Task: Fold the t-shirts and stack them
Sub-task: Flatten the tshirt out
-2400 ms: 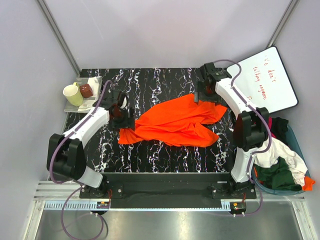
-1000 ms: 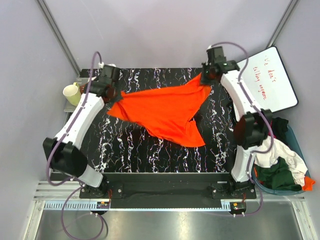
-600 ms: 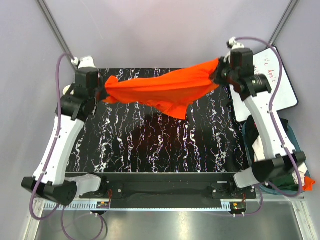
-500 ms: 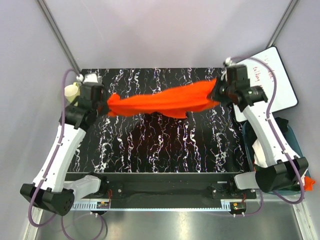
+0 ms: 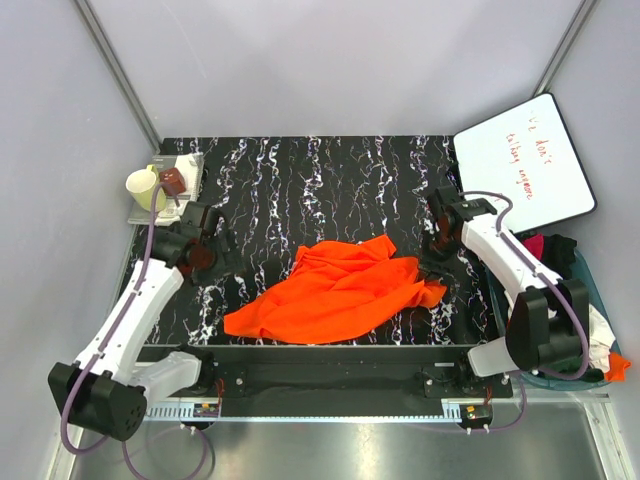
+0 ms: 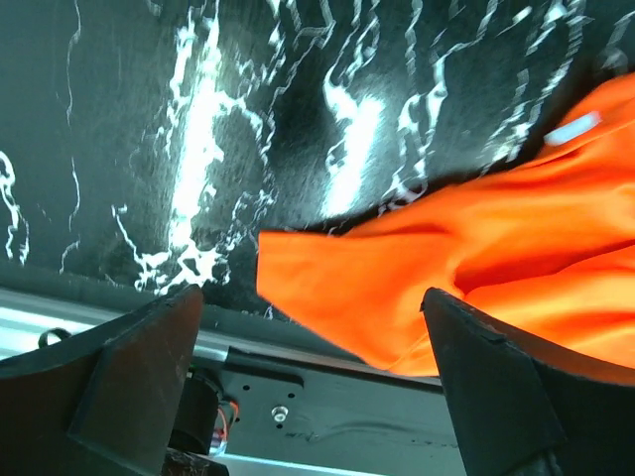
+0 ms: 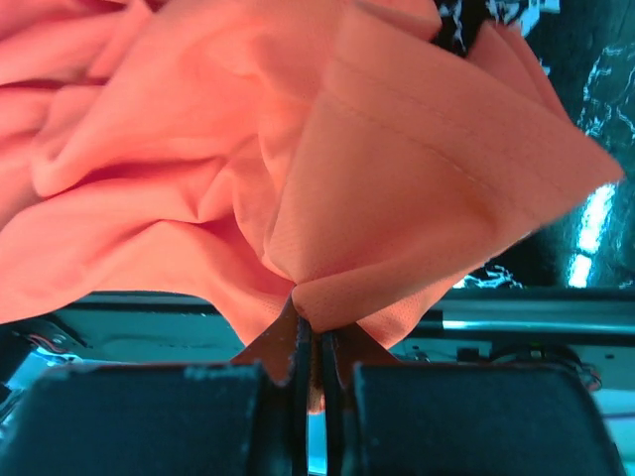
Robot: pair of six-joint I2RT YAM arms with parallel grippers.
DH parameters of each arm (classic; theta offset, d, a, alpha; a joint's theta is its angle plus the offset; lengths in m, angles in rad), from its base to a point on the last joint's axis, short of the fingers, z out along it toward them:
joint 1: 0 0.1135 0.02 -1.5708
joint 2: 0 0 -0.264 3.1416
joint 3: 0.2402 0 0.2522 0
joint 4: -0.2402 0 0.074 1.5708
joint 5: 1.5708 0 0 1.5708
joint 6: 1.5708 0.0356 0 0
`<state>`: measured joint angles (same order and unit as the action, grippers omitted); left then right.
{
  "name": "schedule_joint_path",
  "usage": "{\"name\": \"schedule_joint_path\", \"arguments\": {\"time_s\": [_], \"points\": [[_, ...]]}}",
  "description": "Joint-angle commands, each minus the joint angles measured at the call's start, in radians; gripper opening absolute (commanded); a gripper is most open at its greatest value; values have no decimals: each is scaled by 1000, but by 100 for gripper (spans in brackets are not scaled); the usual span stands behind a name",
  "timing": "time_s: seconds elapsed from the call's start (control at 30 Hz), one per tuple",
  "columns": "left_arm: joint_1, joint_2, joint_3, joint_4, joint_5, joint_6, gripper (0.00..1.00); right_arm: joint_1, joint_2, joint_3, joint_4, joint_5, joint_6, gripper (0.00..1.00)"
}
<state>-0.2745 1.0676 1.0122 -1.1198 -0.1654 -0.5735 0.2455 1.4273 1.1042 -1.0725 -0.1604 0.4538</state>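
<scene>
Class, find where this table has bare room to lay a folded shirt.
The far half of the table is bare, between the mug tray and the white board. The near middle is crowded by the orange t-shirt.

orange t-shirt [image 5: 340,295] lowered onto table [image 5: 300,180], left hand [image 5: 215,250] let go

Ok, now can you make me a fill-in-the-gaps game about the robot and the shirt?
1. The t-shirt lying crumpled on the black table is bright ____.
2. The left gripper holds nothing, and its fingers are ____.
3. The right gripper is shut on a fold of the ____.
4. The writing on the whiteboard is ____.
Missing words: orange; open; t-shirt; red.
</scene>
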Motion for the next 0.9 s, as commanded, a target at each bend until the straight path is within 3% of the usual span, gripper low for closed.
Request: {"name": "schedule_joint_path", "arguments": {"time_s": [0.0,0.1,0.23,0.4,0.6,0.73,0.77,0.83,0.87], "points": [[-5,-22,80,110,38,63,99,-5,27,-13,-56,-16,-18,6],[-11,131,91,245,183,106,99,-5,57,-46,-58,-21,-33,11],[-122,400,187,356,312,158,91,-5,85,-60,-46,-28,-47,18],[-253,717,414,373,287,192,87,-5,58,-26,-47,-2,-35,20],[-259,891,535,388,313,176,77,-5,50,-14,-49,-1,-20,20],[-259,945,557,387,299,179,51,-5,53,-4,-43,16,-26,20],[-259,960,559,385,287,179,21,-5,62,0,-41,18,-27,20],[-255,970,569,374,236,182,0,-5,76,8,-26,13,-41,20],[-243,968,569,373,221,181,0,-5,94,19,-18,9,-49,20]]}}
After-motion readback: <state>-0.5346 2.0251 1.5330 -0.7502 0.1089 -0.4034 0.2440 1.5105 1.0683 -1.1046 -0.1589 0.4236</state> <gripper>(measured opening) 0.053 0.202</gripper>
